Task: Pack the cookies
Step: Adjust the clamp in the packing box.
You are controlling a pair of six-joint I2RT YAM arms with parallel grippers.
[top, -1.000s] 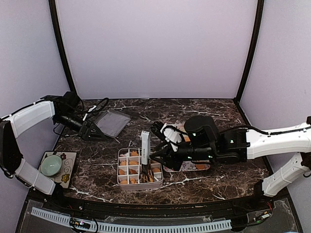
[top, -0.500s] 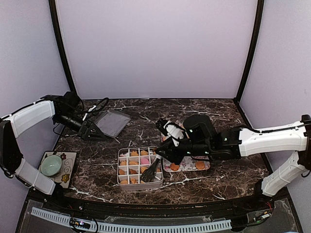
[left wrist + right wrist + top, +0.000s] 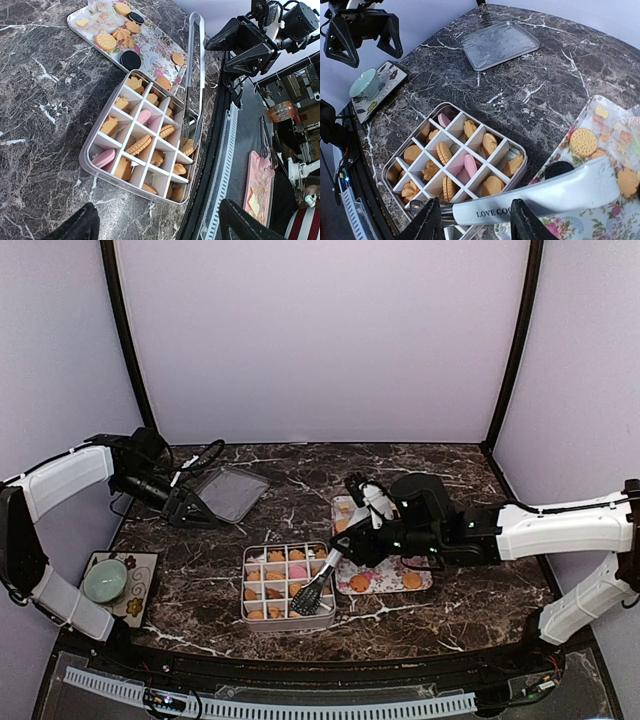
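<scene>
Right wrist view: compartmented metal tin [image 3: 485,125] nearly full; golden round cookies [image 3: 583,142] wait on flowered tray [image 3: 615,216]. My left gripper [image 3: 186,510] gapes empty; my right gripper [image 3: 476,215] straddles white-handled tongs [image 3: 545,192], hold unclear.

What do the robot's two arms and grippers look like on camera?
The left arm and right arm share long white shells joined by bulky black joint housings, with thin black cables looping alongside. Small green lights glow on the right arm's black section. The left gripper and right gripper are matte black, each with two angular, wedge-shaped fingers.
</scene>
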